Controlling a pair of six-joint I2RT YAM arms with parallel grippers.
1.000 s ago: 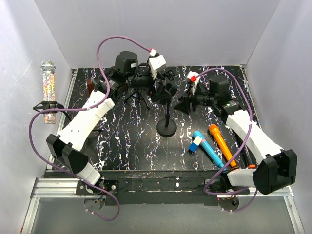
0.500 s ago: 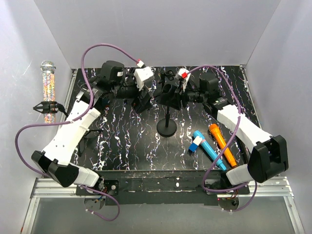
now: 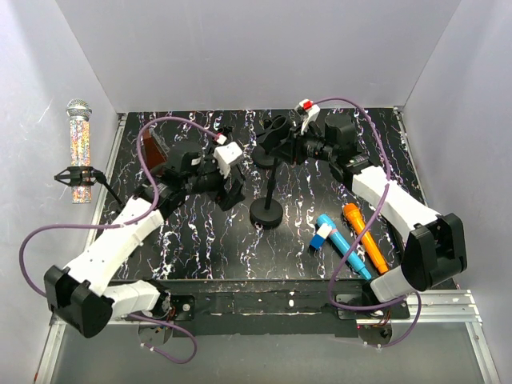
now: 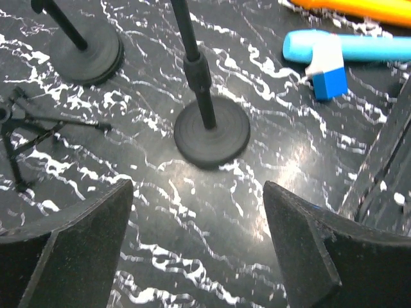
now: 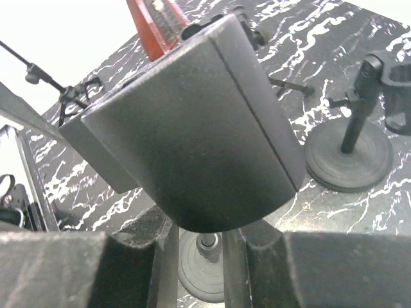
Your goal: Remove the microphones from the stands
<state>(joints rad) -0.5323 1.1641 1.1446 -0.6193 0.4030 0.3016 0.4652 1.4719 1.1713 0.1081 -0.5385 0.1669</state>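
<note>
1. So, the right gripper [image 3: 278, 136] is at the top of the round-base stand [image 3: 266, 214]. Its wrist view is mostly filled by a black block [image 5: 192, 135], with the fingers closed in on the block's lower end. I can't tell whether the block is a mic or a clip.
2. Left gripper [image 4: 198, 192] is spread wide with nothing between the fingers, over the marbled mat [image 4: 270, 160] near that stand's base.
3. Glitter microphone [image 3: 78, 148] sits in the clip of a tripod stand [image 3: 90, 173] by the left wall, well apart from both grippers. Its tilt is unclear.
4. Second stand [image 4: 83, 48] has its top cut off by the frame. Orange cylinder [image 4: 359, 6] is mostly cut off too.
5. Red piece [image 5: 157, 22] has dark markings, too blurred to read. Blue cylinder [image 4: 372, 46] carries a white-and-blue tag.
</note>
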